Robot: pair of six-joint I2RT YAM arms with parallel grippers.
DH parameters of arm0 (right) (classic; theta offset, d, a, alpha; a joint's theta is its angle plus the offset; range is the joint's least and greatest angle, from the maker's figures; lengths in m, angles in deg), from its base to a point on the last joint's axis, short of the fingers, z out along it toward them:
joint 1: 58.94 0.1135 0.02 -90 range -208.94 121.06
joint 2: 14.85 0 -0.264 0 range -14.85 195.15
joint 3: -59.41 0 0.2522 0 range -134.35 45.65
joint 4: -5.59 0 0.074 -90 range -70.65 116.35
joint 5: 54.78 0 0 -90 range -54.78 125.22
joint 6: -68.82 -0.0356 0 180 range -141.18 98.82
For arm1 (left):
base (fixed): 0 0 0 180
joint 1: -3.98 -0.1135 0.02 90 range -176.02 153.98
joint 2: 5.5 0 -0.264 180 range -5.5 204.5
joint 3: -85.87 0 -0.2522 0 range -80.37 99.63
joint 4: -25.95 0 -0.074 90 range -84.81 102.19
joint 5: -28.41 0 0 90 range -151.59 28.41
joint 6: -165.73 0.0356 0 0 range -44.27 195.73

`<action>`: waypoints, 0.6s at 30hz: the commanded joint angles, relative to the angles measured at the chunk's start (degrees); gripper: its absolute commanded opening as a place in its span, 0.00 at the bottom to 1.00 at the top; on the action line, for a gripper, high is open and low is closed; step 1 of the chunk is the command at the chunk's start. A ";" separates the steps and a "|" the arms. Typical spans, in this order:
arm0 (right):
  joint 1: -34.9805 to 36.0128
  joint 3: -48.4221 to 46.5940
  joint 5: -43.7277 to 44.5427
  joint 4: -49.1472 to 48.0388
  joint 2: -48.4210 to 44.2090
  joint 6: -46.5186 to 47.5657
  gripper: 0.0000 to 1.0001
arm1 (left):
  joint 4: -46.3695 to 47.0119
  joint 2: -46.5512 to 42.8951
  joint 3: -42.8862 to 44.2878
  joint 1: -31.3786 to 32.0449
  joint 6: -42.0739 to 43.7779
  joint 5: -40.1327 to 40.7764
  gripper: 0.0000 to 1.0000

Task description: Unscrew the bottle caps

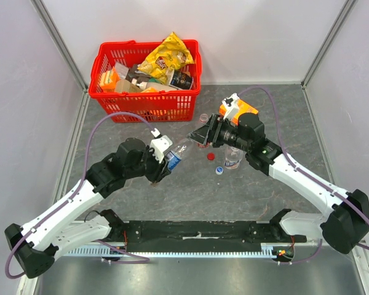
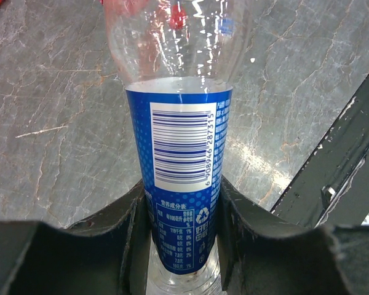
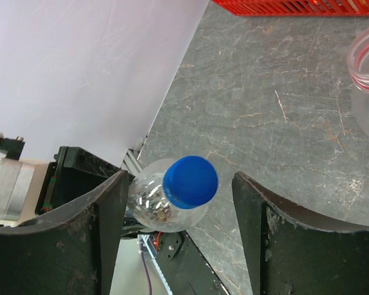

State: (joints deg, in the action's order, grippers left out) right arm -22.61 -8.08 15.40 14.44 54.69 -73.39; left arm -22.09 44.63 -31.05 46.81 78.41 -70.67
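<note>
My left gripper [image 2: 183,246] is shut on the blue-labelled bottle [image 2: 184,147] at its lower body and holds it tilted above the table [image 1: 175,153]. The bottle's blue cap [image 3: 190,182] sits on the neck between my right gripper's [image 3: 179,184] fingers, with a gap on each side, so that gripper is open. In the top view the right gripper [image 1: 200,136] meets the bottle's neck end. A loose red cap [image 1: 210,156] and a small bluish cap [image 1: 219,170] lie on the table. Another bottle [image 1: 234,158] stands by the right arm, and an open-necked one [image 1: 204,118] stands further back.
A red basket [image 1: 146,107] full of packets stands at the back left. An orange box [image 1: 238,110] sits behind the right gripper. Grey walls close off the left, back and right sides. A black rail [image 1: 197,232] runs along the near edge.
</note>
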 commanded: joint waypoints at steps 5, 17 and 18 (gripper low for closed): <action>-1.53 2.58 -1.63 -5.28 0.51 -4.13 0.53 | 0.71 -1.44 -0.19 1.20 2.24 0.56 0.38; -2.76 5.83 -5.58 -13.63 0.60 -9.05 0.51 | 0.18 -0.38 -0.01 2.61 2.33 1.61 0.36; -3.02 6.27 -6.11 -14.51 0.42 -9.75 0.53 | 0.18 -0.38 -0.01 2.70 2.25 1.78 0.36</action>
State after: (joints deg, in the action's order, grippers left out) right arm -24.75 -2.92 11.42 6.14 55.41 -80.23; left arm -22.44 44.28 -31.38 48.86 78.43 -69.56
